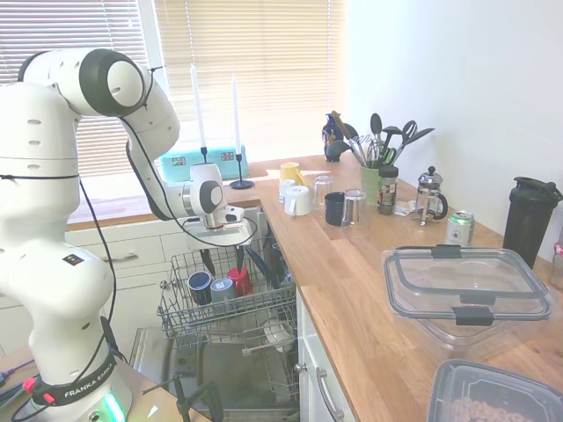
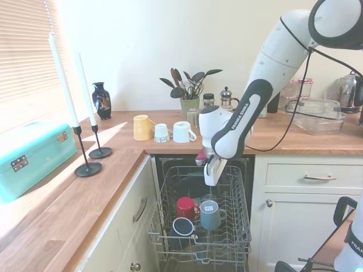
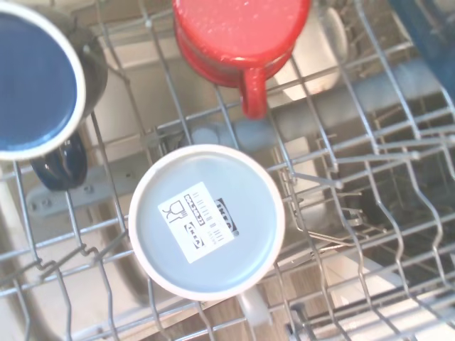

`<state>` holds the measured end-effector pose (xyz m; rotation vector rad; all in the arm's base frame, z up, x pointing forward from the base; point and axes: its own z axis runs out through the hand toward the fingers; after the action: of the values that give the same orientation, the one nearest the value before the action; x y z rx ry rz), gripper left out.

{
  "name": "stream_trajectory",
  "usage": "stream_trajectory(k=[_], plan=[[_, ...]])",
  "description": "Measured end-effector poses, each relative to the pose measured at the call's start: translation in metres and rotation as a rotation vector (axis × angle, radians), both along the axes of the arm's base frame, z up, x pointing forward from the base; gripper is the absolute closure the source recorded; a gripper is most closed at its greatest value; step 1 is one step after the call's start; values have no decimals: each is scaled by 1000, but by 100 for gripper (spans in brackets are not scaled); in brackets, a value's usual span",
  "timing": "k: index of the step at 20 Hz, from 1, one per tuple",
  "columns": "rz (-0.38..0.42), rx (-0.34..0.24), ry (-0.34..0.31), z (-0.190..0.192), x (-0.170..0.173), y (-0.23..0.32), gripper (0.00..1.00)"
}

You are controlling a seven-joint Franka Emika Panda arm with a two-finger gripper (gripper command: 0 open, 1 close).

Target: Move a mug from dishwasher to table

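Note:
The grey mug (image 1: 222, 289) (image 2: 209, 215) stands upside down in the dishwasher's (image 1: 230, 369) pulled-out wire rack (image 2: 240, 226), between a red mug (image 1: 239, 280) (image 2: 185, 206) and a dark blue mug (image 1: 200, 283) (image 2: 182, 226). My gripper (image 1: 223, 261) (image 2: 211, 180) hangs open just above the grey mug, fingers pointing down, not touching it. In the wrist view the grey mug's (image 3: 206, 220) labelled base fills the middle, with the red mug (image 3: 238, 35) and the blue mug (image 3: 35, 78) beside it. The wooden table (image 1: 352, 264) (image 2: 283, 139) runs beside the dishwasher.
On the worktop stand a yellow mug (image 2: 142, 127), white mugs (image 2: 182, 132), a dark mug (image 1: 334, 208), glasses, a utensil pot (image 1: 370, 180), a cafetière (image 1: 430, 195) and clear lidded boxes (image 1: 466, 290). Candlesticks (image 2: 88, 168) and a teal case (image 2: 31, 156) sit by the window.

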<state>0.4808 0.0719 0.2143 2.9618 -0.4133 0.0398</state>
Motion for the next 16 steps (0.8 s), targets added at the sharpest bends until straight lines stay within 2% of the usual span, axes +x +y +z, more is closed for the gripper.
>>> stream_trajectory(k=[4,16], plan=[[57,7,9,-17,1,9,0],[152,20,14,-72,-2,26,0]])
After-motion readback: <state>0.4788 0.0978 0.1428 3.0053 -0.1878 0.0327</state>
